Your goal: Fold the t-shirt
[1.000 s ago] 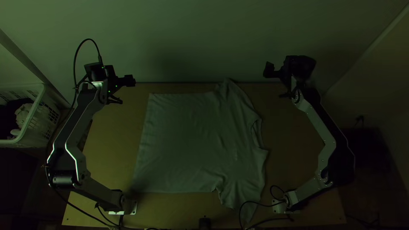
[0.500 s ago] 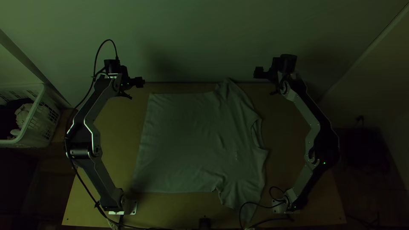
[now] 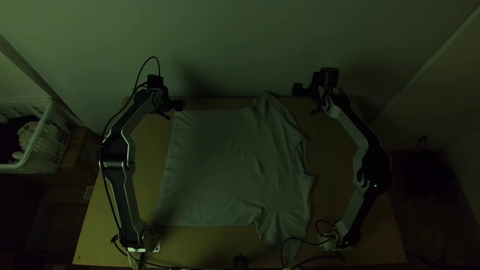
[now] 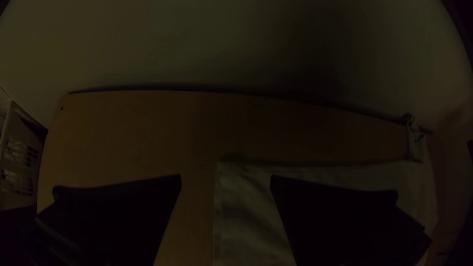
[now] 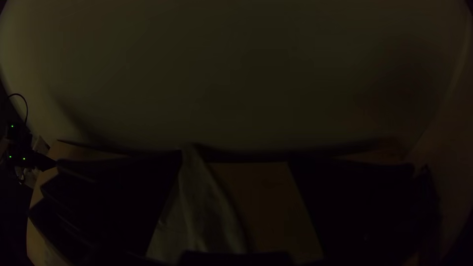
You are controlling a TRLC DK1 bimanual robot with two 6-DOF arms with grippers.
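The grey-green t-shirt (image 3: 220, 165) lies spread on the table, hem toward the left, collar and slightly rumpled sleeves toward the right. My left gripper (image 3: 174, 111) is above its far left corner; in the left wrist view the open left gripper (image 4: 225, 180) has that corner of the shirt (image 4: 246, 212) between and beneath its fingers. My right gripper (image 3: 304, 101) is at the table's far edge, right of the far sleeve. In the right wrist view the right gripper (image 5: 234, 160) stands open, with the sleeve (image 5: 197, 212) beyond the gap between its fingers.
Bare wood of the table (image 3: 345, 150) shows to the right of the shirt, with more along its left side. A white basket (image 3: 42, 145) holding cloth stands off the table's left side. A wall rises behind the far edge. Cables (image 3: 305, 240) lie by the near sleeve.
My left gripper has moved right and slightly nearer, up to the shirt's far left corner. My right gripper has shifted a little left. The shirt lies as before.
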